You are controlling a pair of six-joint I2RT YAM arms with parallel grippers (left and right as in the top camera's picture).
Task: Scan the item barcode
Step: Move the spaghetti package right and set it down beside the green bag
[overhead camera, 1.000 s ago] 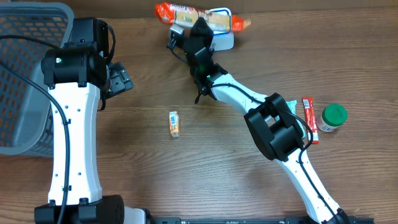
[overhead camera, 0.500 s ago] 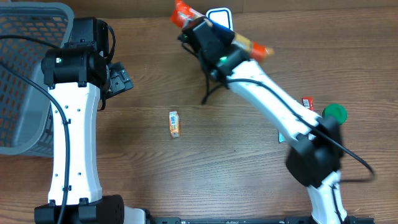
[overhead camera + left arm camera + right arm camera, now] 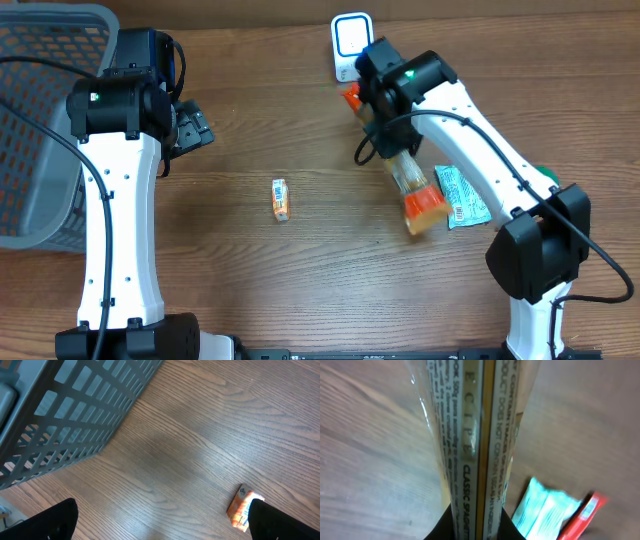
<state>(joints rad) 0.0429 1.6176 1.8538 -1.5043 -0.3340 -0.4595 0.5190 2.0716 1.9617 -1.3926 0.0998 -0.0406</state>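
Counter (image 3: 300, 290): step in hand, by my judgement, is carrying item away from scanner. Left fingers (image 3: 190, 130) spread wide, empty, beside basket (image 3: 30, 120). Right fingers (image 3: 383, 128) closed on spaghetti packet (image 3: 415, 190) near its upper end; packet slants from grip toward 5 o'clock (orange end lowest). Scanner (image 3: 350, 35) near, at 11 o'clock from grip. Next move calls for setting packet down on table; barcode not visible.

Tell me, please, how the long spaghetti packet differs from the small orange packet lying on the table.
The spaghetti packet is long and mostly clear with orange ends, while the small packet is far shorter and opaque. The spaghetti packet is clamped in the right gripper, whereas the small packet lies loose on the table with nothing holding it. Both carry some orange.
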